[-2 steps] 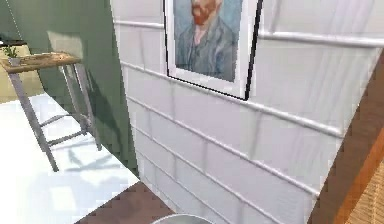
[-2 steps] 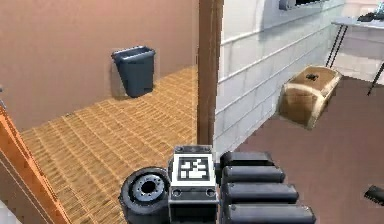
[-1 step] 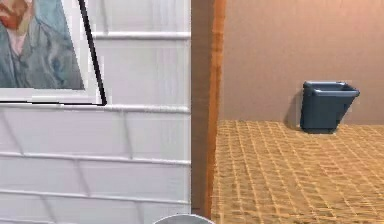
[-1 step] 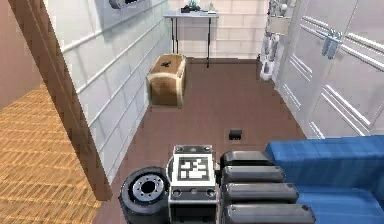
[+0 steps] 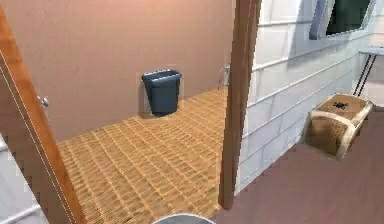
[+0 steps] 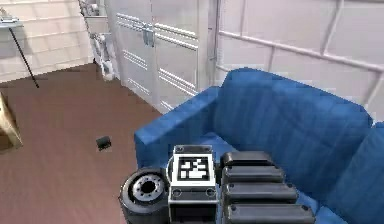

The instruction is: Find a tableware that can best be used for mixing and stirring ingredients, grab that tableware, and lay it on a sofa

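Observation:
A blue sofa (image 6: 275,125) takes up the arm side view's right half, its armrest and seat just beyond the arm. The arm's dark segments (image 6: 255,190) rise from the bottom edge, with a white marked square (image 6: 192,168) at their end. Left of that square sits the gripper's (image 6: 143,195) dark round body, low over the sofa's armrest. Its far end is hard to make out, so I cannot tell whether it holds anything. A small dark thing (image 6: 103,143) lies on the brown floor left of the sofa.
In the forward view a brown door frame (image 5: 240,95) opens onto a room with a woven-pattern floor and a blue bin (image 5: 162,90) by the far wall. A tan box (image 5: 338,122) stands at the right by a white panelled wall. White panelled doors (image 6: 160,50) stand behind the sofa.

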You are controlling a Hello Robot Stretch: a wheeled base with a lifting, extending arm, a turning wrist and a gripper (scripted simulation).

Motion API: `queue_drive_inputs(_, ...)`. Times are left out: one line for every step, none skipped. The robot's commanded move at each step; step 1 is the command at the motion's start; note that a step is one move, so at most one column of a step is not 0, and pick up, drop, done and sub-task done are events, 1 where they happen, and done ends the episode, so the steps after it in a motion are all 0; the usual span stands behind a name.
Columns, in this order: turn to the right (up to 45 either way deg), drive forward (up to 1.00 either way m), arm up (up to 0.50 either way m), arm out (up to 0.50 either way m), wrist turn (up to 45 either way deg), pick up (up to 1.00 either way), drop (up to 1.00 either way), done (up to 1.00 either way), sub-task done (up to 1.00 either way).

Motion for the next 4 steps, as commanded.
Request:
queue_drive_inputs(45.0,0.0,0.0,0.0,0.0,0.0,0.0,0.0,0.0)
queue_drive_inputs(45.0,0.0,0.0,0.0,0.0,0.0,0.0,0.0,0.0)
queue_drive_inputs(0.0,0.1,0.0,0.0,0.0,0.0,0.0,0.0,0.0)
queue_drive_inputs(15.0,0.0,0.0,0.0,0.0,0.0,0.0,0.0,0.0)
